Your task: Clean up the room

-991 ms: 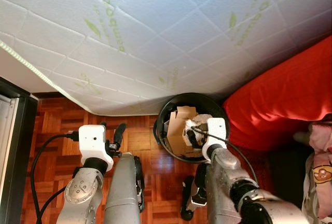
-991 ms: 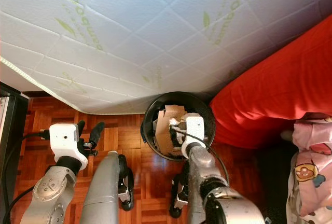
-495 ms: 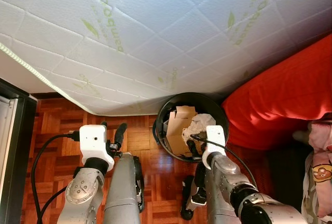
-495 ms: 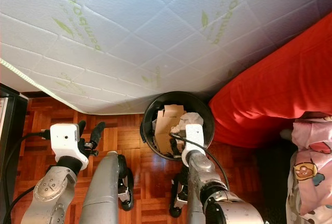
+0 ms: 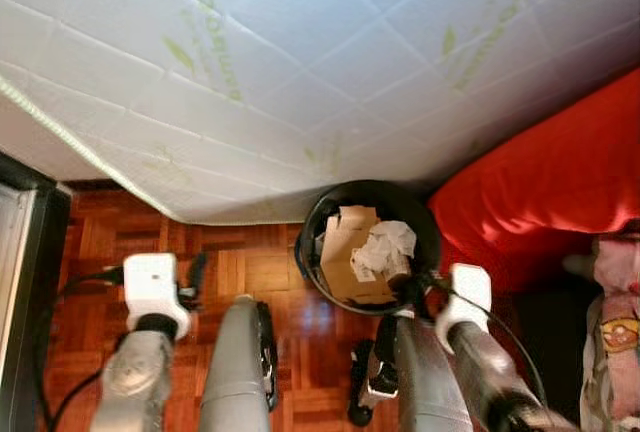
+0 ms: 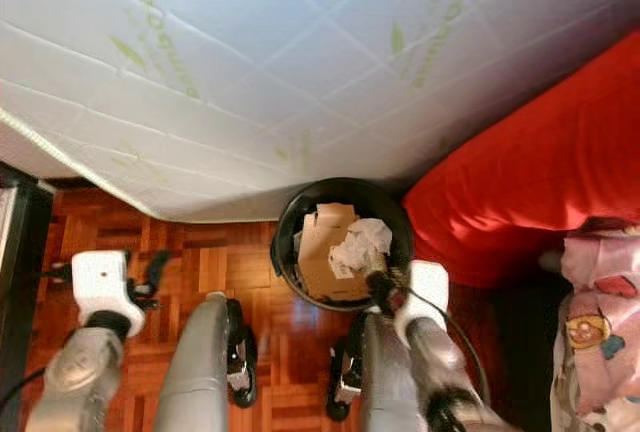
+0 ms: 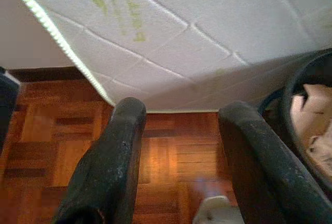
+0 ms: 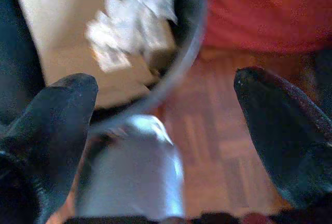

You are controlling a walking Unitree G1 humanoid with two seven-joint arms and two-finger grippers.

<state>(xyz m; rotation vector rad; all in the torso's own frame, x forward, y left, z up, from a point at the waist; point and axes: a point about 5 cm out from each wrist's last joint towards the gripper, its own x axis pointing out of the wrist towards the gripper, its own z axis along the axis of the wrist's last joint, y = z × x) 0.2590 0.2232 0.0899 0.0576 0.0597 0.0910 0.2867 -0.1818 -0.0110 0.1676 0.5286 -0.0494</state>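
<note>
Crumpled paper [image 5: 385, 249] lies in the bin [image 5: 318, 270] on cardboard [image 5: 348, 252], so that drop looks done. Right gripper [image 8: 166, 146] sits beside the bin rim, fingers wide apart, empty. Left gripper [image 7: 179, 162] idle over floor [image 5: 240, 272], fingers apart, empty, beside mattress [image 5: 300, 72].

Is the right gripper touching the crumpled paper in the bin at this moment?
Apart. In the right wrist view the right gripper has its jaws wide open with nothing between them, and the crumpled paper lies beyond, inside the bin.
</note>
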